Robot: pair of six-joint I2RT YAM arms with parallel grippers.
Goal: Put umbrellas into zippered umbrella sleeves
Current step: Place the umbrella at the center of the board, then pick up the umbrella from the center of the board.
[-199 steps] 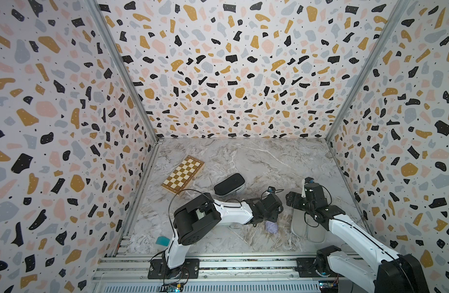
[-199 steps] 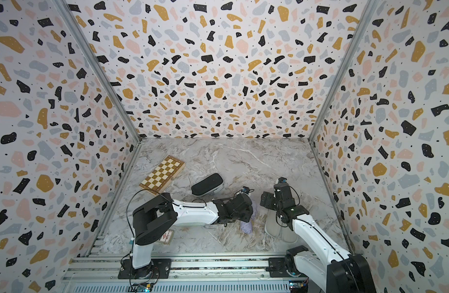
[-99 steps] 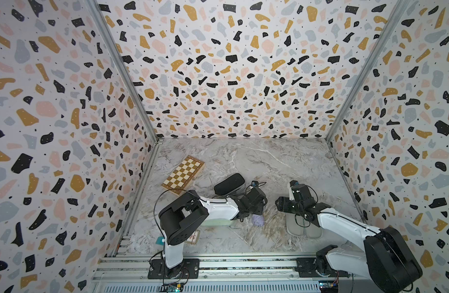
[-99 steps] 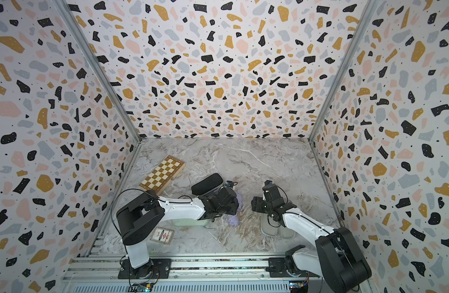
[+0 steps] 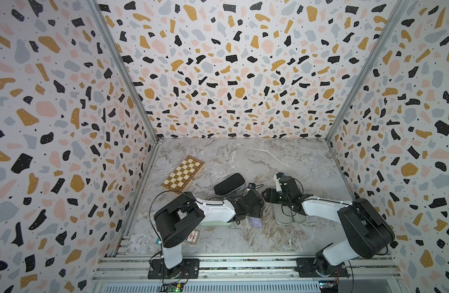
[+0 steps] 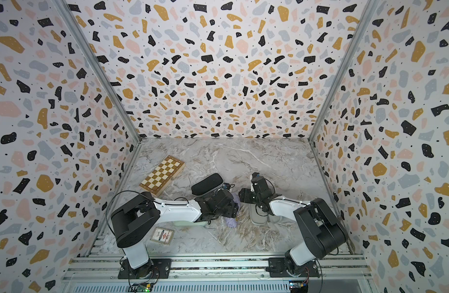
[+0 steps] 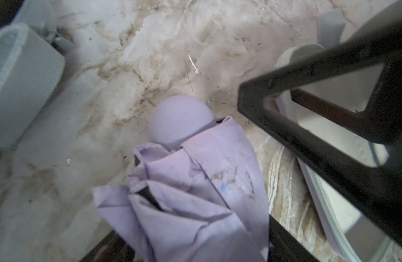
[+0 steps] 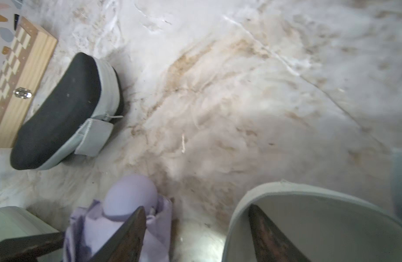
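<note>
A: Since your left gripper (image 7: pixel 192 226) stands wide astride the lilac umbrella (image 5: pixel 256 223), which step are you on?
B: Loading, I'd say. It lies near the surface's (image 5: pixel 243 165) front edge, mid, just beside the open case, not in yet. Your right gripper (image 8: pixel 196 207) is wide too, empty.
A: Nxt?
B: Prob. you regrasp, lift, align w/ the lining.

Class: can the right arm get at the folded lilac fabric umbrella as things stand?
Probably yes: the folded lilac fabric umbrella lies right beside the open right gripper, its rounded handle end bare, though the left gripper straddles its cloth.
</note>
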